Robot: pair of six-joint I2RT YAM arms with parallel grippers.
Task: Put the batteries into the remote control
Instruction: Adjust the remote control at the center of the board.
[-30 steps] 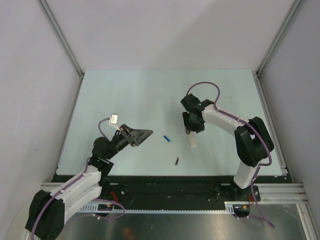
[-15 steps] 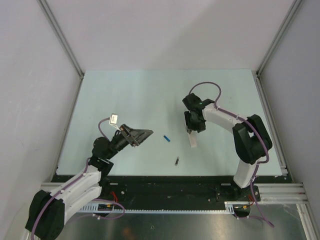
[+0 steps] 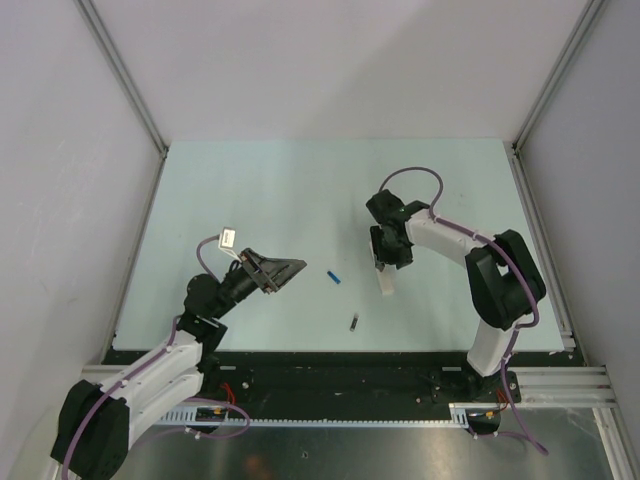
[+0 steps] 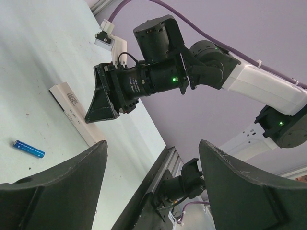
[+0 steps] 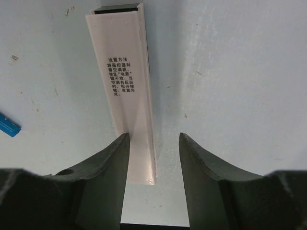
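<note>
The remote control point(image 3: 385, 281) is a slim white bar lying flat on the table, printed side up in the right wrist view point(image 5: 125, 91). My right gripper point(image 3: 386, 262) is low over its middle and open. That part lies between the jaws point(image 5: 152, 153), close against the left finger point(image 5: 103, 182), with a gap to the right finger. A blue battery point(image 3: 334, 277) lies to the remote's left, also visible as a blue battery point(image 5: 8, 125) at the frame edge. A black battery point(image 3: 354, 322) lies nearer the front. My left gripper point(image 3: 297, 268) hovers open and empty, left of the blue battery.
The left wrist view looks across the table at the remote point(image 4: 76, 112), the blue battery point(image 4: 29, 149) and the right gripper point(image 4: 103, 103). The table's dark front rail point(image 3: 330, 355) runs close in front of the black battery. Grey walls enclose the table.
The right gripper has shifted slightly to the right over the remote's middle. The remote, the batteries and the left arm have not moved.
</note>
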